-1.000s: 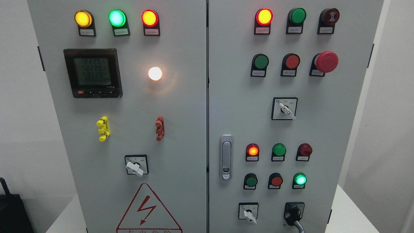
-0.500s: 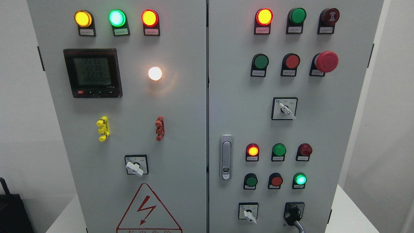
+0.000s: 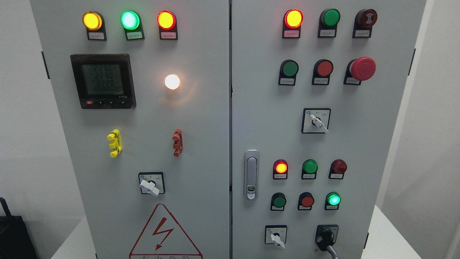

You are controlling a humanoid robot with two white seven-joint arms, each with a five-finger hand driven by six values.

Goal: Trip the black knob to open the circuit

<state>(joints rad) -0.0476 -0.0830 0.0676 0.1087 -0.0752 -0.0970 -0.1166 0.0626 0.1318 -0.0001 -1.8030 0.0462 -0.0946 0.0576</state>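
The black knob point(image 3: 326, 238) sits at the bottom right of the right cabinet door point(image 3: 258, 108), on a black square plate, its handle slanting down to the right toward the lower frame edge. To its left is a white-handled selector switch point(image 3: 276, 237). Neither of my hands nor any arm shows in the head view.
The grey cabinet fills the view, with lit lamps, push buttons, a red mushroom stop button point(image 3: 362, 68), a door latch point(image 3: 251, 175), a meter point(image 3: 103, 81) and two more selector switches point(image 3: 316, 121) point(image 3: 151, 184). A white surface point(image 3: 391, 237) lies beside the base.
Only the digits on the meter have flickered; the knob and everything else on the panel stay as they were.
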